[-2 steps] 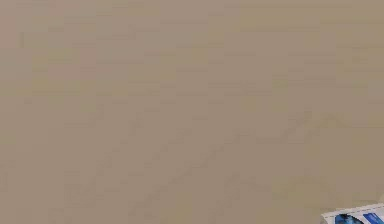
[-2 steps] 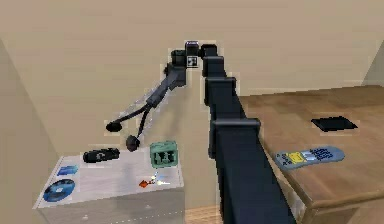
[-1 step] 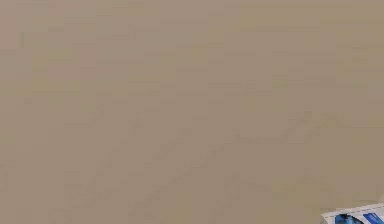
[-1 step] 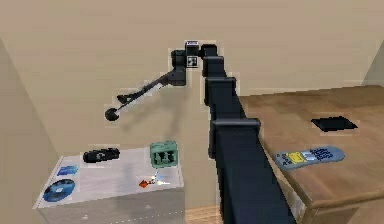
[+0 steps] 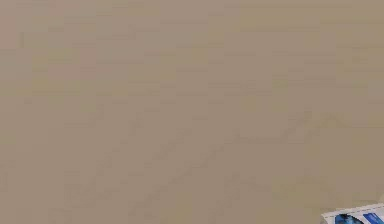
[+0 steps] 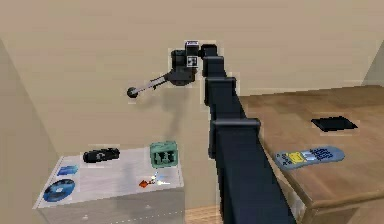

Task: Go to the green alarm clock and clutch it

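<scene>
Hovering gripper (image 6: 135, 92); green clock (image 6: 164, 155) on table (image 6: 110, 178)

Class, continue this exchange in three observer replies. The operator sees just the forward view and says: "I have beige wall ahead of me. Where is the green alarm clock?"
Observer: In the arm side view, the green alarm clock stands on a low white table.
Operator: Where is the gripper?
Observer: The gripper is higher up in that picture than the clock, with bare wall behind its far end. It holds nothing.
Operator: What else is on that table?
Observer: A dark thing lies left of the clock, and a blue disc lies nearer the camera.
</scene>
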